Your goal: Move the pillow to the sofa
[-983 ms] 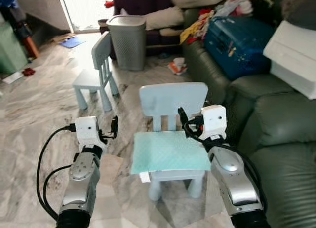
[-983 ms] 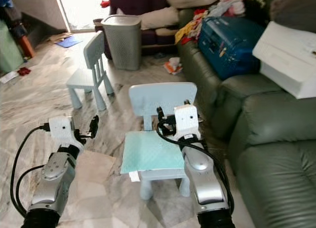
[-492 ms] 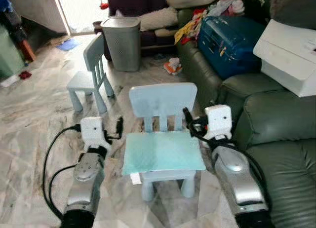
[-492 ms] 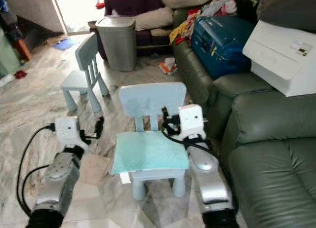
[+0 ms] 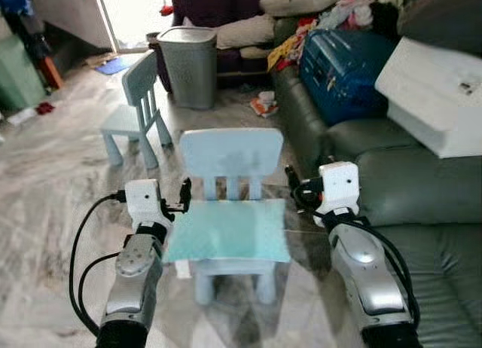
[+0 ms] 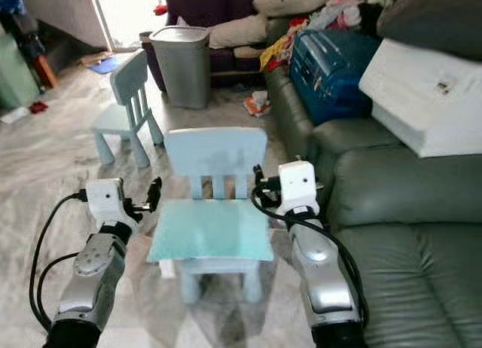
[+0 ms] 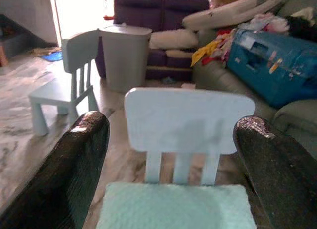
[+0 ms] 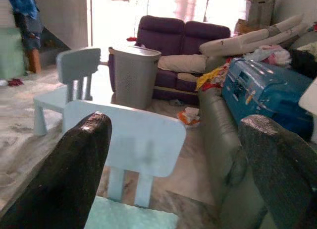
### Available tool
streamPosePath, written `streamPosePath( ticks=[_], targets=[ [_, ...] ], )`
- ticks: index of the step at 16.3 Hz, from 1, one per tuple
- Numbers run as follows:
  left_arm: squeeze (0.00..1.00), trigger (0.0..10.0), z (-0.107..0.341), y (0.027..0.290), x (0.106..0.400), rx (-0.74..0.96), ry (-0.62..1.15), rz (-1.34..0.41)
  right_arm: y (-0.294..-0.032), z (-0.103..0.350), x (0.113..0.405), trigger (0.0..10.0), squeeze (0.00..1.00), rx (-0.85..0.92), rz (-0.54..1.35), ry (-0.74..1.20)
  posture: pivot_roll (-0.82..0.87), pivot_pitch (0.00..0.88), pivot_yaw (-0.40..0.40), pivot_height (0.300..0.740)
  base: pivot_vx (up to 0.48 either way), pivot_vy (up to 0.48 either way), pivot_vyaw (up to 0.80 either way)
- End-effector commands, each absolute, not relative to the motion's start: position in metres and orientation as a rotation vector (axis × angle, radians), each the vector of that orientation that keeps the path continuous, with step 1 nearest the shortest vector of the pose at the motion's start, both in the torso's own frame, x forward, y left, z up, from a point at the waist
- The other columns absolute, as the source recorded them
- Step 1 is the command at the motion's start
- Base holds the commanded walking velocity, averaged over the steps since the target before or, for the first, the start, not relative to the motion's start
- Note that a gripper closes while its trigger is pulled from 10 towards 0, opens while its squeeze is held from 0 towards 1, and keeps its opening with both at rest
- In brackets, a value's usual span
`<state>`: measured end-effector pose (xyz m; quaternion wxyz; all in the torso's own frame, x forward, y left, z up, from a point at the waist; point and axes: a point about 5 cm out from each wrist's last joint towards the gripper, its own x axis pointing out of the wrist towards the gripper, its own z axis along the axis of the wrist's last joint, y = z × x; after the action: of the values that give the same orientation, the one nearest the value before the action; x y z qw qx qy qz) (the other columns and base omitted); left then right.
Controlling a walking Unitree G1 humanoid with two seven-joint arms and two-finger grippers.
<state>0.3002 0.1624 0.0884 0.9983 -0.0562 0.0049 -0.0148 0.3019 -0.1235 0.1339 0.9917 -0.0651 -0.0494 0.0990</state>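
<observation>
We see the flat pale-green square pillow point(image 5: 226, 230) lying on the small light-blue plastic chair point(image 5: 231, 154) beside the dark green leather sofa point(image 5: 422, 212), left gripper point(image 5: 183, 195) and right gripper point(image 5: 295, 188) flanking it with fingers spread, likely the reach-in, so next they must come down to its edges.

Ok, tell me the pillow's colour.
Pale mint green; the pillow shows best in the left eye view, on the chair.
</observation>
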Motion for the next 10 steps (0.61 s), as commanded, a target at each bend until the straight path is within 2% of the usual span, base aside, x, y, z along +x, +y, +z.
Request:
streamPosePath(
  ticks=[1, 6, 10],
  targets=[
    [0.0, 10.0, 0.0897, 0.1708, 0.3003, -0.109, 0.01, -0.006, -0.1177, 0.14, 0.3025, 10.0, 0.0, -0.124, 0.219, -0.121, -0.12, 0.0, 0.034, 0.74, 0.0, 0.0, 0.0],
    [0.0, 10.0, 0.0925, 0.1707, 0.2999, -0.112, -0.013, -0.024, -0.1171, 0.1402, 0.3024, 10.0, 0.0, -0.123, 0.22, -0.121, -0.12, 0.0, 0.036, 0.74, 0.0, 0.0, 0.0],
    [0.0, 10.0, 0.0941, 0.1718, 0.2992, -0.122, -0.025, -0.03, -0.1169, 0.1401, 0.3022, 10.0, 0.0, -0.122, 0.218, -0.121, -0.12, 0.0, 0.038, 0.74, 0.315, 0.342, 0.0]
  ],
)
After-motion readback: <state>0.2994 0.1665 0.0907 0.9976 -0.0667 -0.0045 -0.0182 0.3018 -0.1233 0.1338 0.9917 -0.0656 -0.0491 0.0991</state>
